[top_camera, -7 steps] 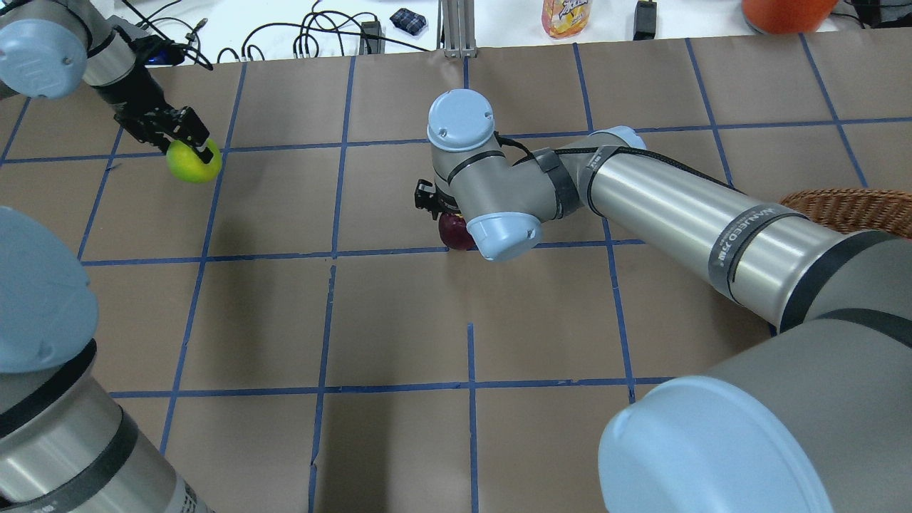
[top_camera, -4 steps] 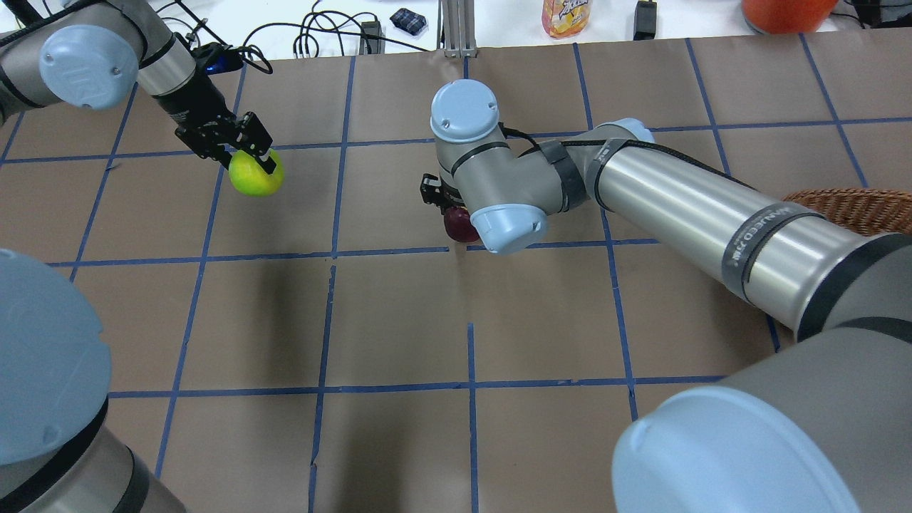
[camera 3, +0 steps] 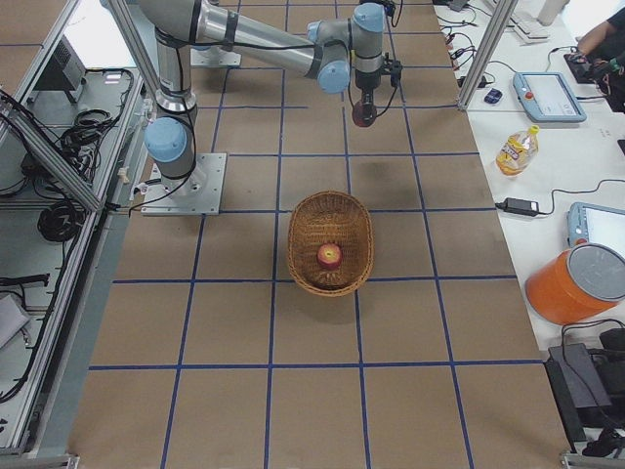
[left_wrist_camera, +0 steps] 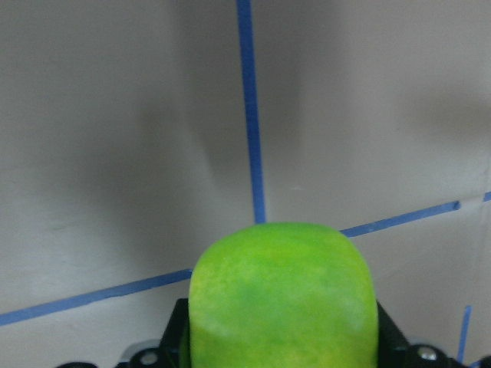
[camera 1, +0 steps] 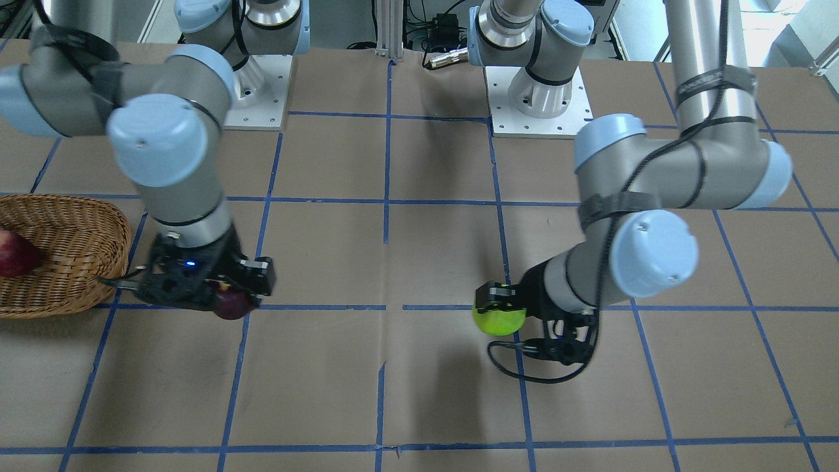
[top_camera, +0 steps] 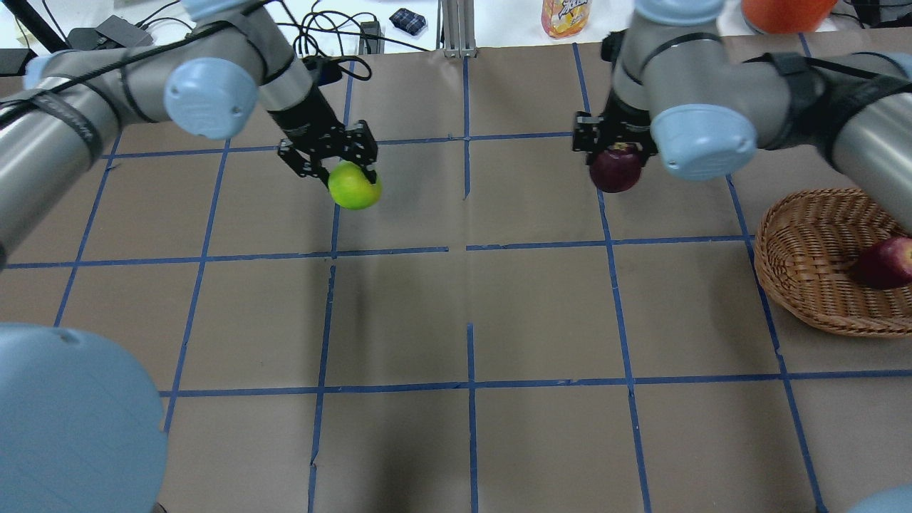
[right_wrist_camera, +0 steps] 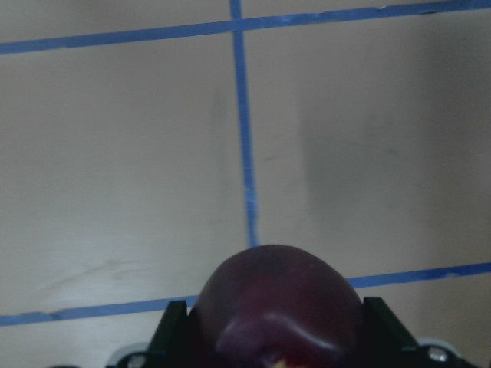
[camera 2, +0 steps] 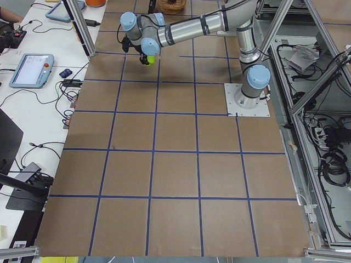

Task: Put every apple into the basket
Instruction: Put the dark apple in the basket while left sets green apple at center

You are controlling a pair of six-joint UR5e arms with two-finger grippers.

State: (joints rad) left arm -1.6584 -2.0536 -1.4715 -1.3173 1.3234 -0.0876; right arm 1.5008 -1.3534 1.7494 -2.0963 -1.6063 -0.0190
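Grippers first: the left gripper [top_camera: 349, 171] is clamped on the green apple [top_camera: 355, 188], which sticks out below its fingers. In the left wrist view that apple [left_wrist_camera: 280, 299] fills the bottom middle, wedged between the two black fingers. A second ago this gripper was farther out to the robot's left. Since then it has swung inward with the apple and now hangs just past a blue tape line [top_camera: 335, 235], toward the middle.

The right gripper [top_camera: 613, 149] is closed around the maroon apple [top_camera: 615, 169], same story, with the fruit poking out under the fingers. The right wrist view shows it [right_wrist_camera: 280, 307] pinched at the bottom of the frame over bare brown paper. A moment back this gripper was sitting near the centre of the tabletop. It has since carried the apple toward the basket side. Both apples look lifted clear of the surface, with their shadows falling on the paper off to one side.

Outward from the right gripper, to its right and nearer the robot, sits the wicker basket [top_camera: 798, 285]. The right arm covered most of it before, but now it's in plain view. The red apple [top_camera: 885, 262] is lying inside it. The two grippers are well apart, and neither one is over the basket.
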